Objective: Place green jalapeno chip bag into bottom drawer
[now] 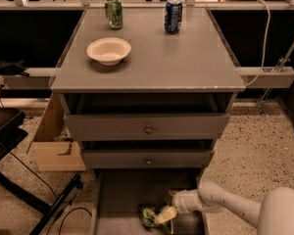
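The green jalapeno chip bag (149, 215) lies crumpled on the floor of the open bottom drawer (122, 190), near its front right part. My gripper (165, 215) reaches in from the right on a white arm and sits right against the bag's right side, low in the drawer. The bag's right part is hidden behind the pale fingertip.
Two upper grey drawers with round knobs (148, 129) are above. On the cabinet top stand a white bowl (109, 50), a green soda can (113, 11) and a blue can (173, 15). A cardboard box (54, 140) and a black stand leg (54, 204) are on the left floor.
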You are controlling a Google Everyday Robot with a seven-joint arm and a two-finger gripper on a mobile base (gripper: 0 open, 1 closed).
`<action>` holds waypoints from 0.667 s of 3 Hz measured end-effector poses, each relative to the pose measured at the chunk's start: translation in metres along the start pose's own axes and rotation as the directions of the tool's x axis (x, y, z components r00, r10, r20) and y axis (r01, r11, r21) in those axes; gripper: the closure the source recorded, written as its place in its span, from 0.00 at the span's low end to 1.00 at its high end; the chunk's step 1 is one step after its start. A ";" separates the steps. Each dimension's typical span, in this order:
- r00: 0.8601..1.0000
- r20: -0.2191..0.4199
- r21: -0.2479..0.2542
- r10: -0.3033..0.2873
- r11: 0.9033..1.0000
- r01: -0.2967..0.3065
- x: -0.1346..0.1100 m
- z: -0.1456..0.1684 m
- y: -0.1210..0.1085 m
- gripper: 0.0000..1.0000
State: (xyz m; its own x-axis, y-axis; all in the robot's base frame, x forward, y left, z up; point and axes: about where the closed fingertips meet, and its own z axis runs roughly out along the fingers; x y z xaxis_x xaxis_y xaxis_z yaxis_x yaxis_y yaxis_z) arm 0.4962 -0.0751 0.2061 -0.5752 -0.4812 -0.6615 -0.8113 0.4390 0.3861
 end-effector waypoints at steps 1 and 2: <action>1.000 0.000 -0.059 -0.017 0.998 0.017 -0.015 -0.010 0.013 0.00; 0.997 -0.058 -0.162 -0.052 0.986 0.042 -0.036 -0.051 0.047 0.00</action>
State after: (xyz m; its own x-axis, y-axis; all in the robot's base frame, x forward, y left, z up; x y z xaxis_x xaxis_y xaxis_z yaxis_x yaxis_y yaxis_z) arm 0.4734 -0.0752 0.2811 -0.5371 -0.5465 -0.6426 -0.8411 0.2894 0.4569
